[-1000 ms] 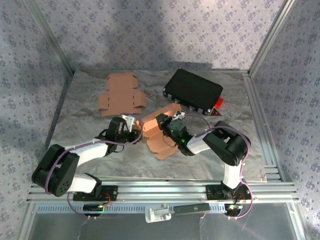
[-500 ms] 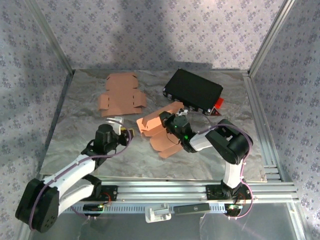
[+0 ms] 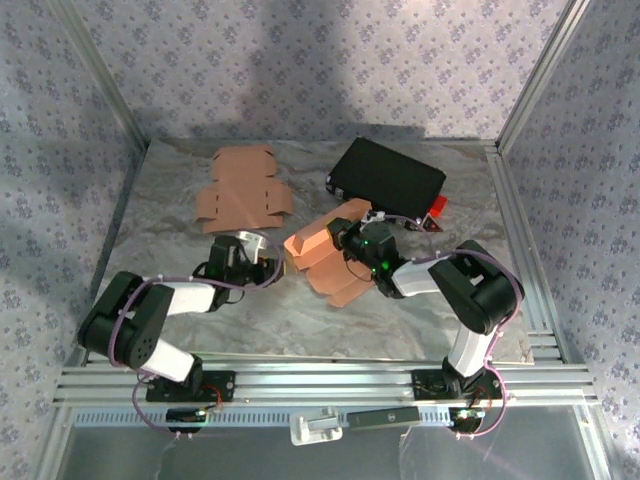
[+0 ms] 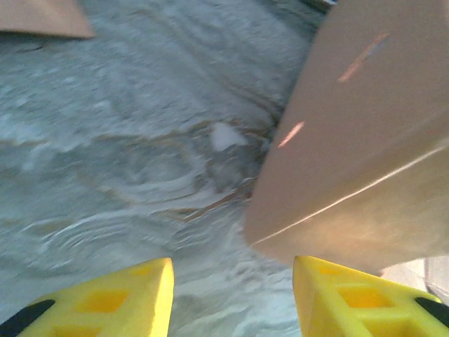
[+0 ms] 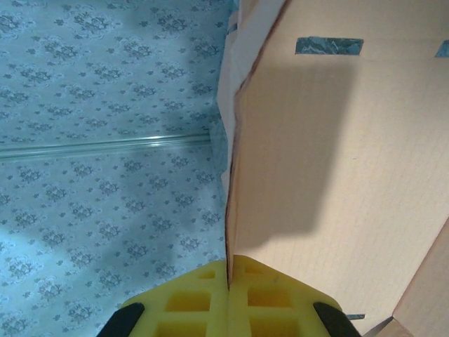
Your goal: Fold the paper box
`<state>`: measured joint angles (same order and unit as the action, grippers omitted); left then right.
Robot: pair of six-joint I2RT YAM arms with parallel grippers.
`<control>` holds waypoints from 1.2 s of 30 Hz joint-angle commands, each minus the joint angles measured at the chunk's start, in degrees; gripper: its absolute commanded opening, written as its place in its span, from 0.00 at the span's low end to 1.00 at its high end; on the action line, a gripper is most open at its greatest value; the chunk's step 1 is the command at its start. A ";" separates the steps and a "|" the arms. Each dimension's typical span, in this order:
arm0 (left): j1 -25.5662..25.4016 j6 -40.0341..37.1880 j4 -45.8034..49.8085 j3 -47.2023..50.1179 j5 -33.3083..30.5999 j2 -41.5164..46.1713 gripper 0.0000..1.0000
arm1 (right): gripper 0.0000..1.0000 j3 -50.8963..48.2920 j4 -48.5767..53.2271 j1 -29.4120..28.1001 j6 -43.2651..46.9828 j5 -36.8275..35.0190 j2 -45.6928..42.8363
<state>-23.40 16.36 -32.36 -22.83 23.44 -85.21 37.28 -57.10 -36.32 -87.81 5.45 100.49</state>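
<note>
Altogether two paper boxes: flat box (image 3: 242, 188), part-folded box (image 3: 312, 246); one black case (image 3: 388, 180).

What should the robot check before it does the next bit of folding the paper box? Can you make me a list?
1. Right gripper shut on a panel of the paper box: ok.
2. Left gripper open and holding nothing: ok.
3. Paper box close ahead of the left gripper: ok, its edge sits just ahead, off to one side.
4. Box folded all the way: not ok, some flaps lie spread out.
5. Spare flat cardboard lying apart from the box: ok.
6. Box bottom resting flat on the table: cannot tell.
</note>
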 commanded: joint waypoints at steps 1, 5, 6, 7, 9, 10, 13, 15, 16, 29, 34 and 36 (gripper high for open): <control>-2.31 -3.21 -5.95 -1.92 2.86 -0.99 0.48 | 0.00 -0.19 1.56 0.57 -0.34 3.03 -0.83; -3.35 -4.81 -6.87 -2.73 3.63 -2.70 0.48 | 0.00 -0.02 1.47 0.89 -0.43 3.59 -0.46; -3.55 -5.22 -6.39 -3.07 3.39 -2.94 0.48 | 0.00 0.00 1.45 1.01 -0.43 3.64 -0.38; -3.76 -5.43 -6.02 -3.38 3.32 -3.11 0.48 | 0.00 -0.03 1.39 0.98 -0.43 3.74 -0.31; -4.27 -5.55 -5.59 -4.04 2.67 -3.53 0.46 | 0.00 0.05 1.27 1.03 -0.46 3.80 -0.18; -4.49 -5.43 -5.69 -4.28 2.59 -3.67 0.46 | 0.00 0.16 1.22 1.03 -0.44 3.85 -0.06; -5.93 -5.37 -5.30 -5.24 1.55 -3.74 0.44 | 0.00 0.07 0.93 0.93 -0.59 3.43 0.21; -7.35 -5.45 -4.93 -5.38 -0.33 -3.15 0.44 | 0.00 0.30 0.46 0.90 -0.69 3.35 0.50; -7.79 -5.36 -4.86 -5.37 -1.16 -2.98 0.44 | 0.00 0.33 0.34 0.84 -0.85 3.21 0.59; -13.68 -1.37 -6.78 -5.43 -14.92 -4.11 0.37 | 0.00 -1.32 -5.50 -2.48 -1.26 -3.89 2.64; -14.88 -0.33 -6.18 -6.05 -19.13 -4.36 0.36 | 0.00 -2.24 -6.20 -3.62 -1.53 -6.05 2.54; -15.24 0.04 -5.96 -6.26 -20.95 -4.52 0.37 | 0.00 -2.42 -6.26 -4.10 -1.57 -7.00 2.36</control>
<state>-38.06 15.14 -36.56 -26.89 6.94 -88.75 35.68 -61.71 -39.46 -88.92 0.97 102.43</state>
